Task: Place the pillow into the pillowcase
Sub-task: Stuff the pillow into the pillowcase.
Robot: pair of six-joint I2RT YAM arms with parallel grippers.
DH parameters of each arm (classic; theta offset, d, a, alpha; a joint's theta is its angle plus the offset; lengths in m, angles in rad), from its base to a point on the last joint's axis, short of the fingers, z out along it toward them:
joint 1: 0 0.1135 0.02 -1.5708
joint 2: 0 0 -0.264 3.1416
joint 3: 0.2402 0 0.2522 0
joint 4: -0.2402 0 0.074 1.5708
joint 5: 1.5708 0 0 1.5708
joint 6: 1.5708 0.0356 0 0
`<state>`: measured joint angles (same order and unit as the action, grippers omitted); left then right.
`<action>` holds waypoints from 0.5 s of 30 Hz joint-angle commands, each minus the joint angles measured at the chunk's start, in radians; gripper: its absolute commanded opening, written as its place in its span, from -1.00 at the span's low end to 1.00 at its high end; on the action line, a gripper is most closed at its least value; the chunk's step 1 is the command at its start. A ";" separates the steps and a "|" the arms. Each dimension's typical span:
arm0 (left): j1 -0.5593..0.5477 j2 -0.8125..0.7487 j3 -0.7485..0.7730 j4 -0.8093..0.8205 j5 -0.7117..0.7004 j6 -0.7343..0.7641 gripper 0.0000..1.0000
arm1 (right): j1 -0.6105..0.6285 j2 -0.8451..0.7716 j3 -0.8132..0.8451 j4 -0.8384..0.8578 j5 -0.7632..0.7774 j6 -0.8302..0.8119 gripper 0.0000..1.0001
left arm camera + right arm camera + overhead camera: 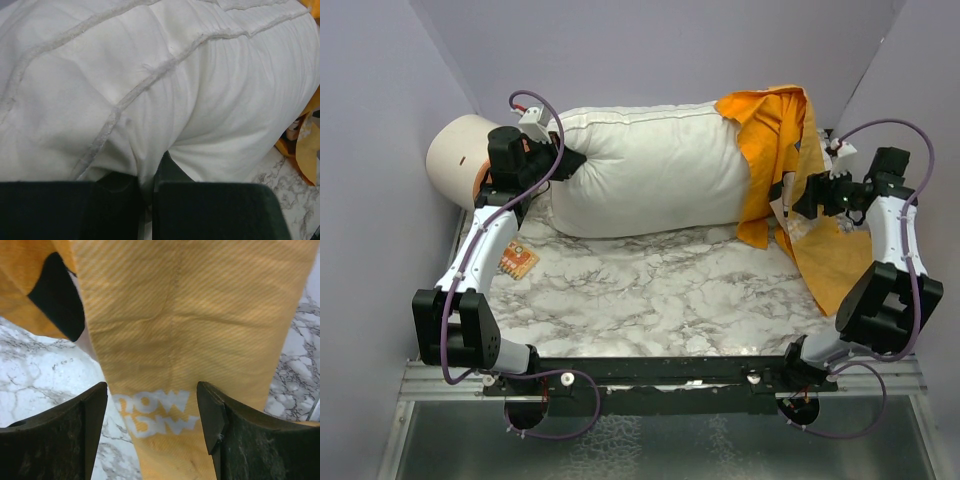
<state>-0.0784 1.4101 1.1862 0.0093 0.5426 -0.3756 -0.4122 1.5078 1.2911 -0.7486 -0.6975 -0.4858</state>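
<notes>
1. Tabletop (650,290) first: white marble pattern. A small orange packet (518,262) lies at the near left, just beside the left arm.
2. Over to the right end effector (798,193). Its jaws stand wide apart and nothing is clamped. In the right wrist view a strip of the pillowcase (190,315) runs down between the two dark fingers (85,415). White lettering shows in the gap, with marble on either side.
3. From above, the pillowcase (775,140) is orange-yellow and bunched over the right end of the pillow (650,170). A long flap trails toward the near right, under the right arm. I cannot tell whether the pillow's end is inside the opening or only draped.
4. The pillow is plump and white and lies lengthwise across the far half of the tabletop, most of it bare.
5. The left end effector (563,160) is at the pillow's left end, closed tight on a pinch of white fabric. The left wrist view shows the cloth folding in between the dark fingers (210,210), and the pillow's stitched seams fill the view above.
6. At the far left a cream cylinder (455,155) lies in the corner behind the left arm, near the pillow's left end.
</notes>
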 commanded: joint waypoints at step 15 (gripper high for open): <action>-0.008 -0.016 -0.031 0.079 0.073 -0.030 -1.00 | 0.070 0.038 -0.107 0.137 0.139 -0.007 -0.51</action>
<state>-0.0784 1.4101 1.1694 0.0391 0.5537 -0.3916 -0.3519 1.5597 1.2057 -0.6437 -0.5774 -0.4892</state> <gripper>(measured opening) 0.043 0.390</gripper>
